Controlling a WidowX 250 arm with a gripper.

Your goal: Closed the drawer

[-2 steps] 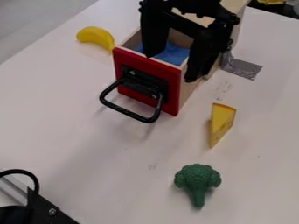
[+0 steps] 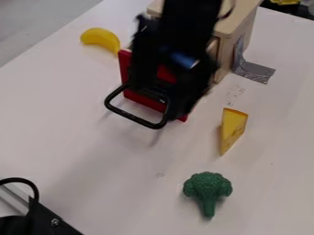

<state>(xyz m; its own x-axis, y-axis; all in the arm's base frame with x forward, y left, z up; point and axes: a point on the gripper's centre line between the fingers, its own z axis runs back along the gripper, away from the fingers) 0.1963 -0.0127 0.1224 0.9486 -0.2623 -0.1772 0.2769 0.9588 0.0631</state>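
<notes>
The black gripper (image 2: 156, 101) hangs in front of the drawer, toward the camera from where the drawer's inside lies. Its two fingers stand apart, one at the left and one at the right of the red front, so it is open. Between and behind them shows the red drawer front (image 2: 138, 99), with its black loop handle (image 2: 133, 118) sticking out low. The drawer is pulled out of the light wooden box (image 2: 239, 23). Something blue (image 2: 184, 59) inside is partly hidden by the gripper, as is much of the drawer.
A yellow banana (image 2: 101, 38) lies left of the drawer. To its right is a cheese wedge (image 2: 232, 128), and nearer the camera a green broccoli (image 2: 208, 188). Silver tape (image 2: 255, 71) lies by the box. Black equipment (image 2: 46, 218) fills the lower left corner.
The gripper has moved from above the drawer toward the camera and down, so it now covers much of the red front. The drawer, handle and toys have not moved.
</notes>
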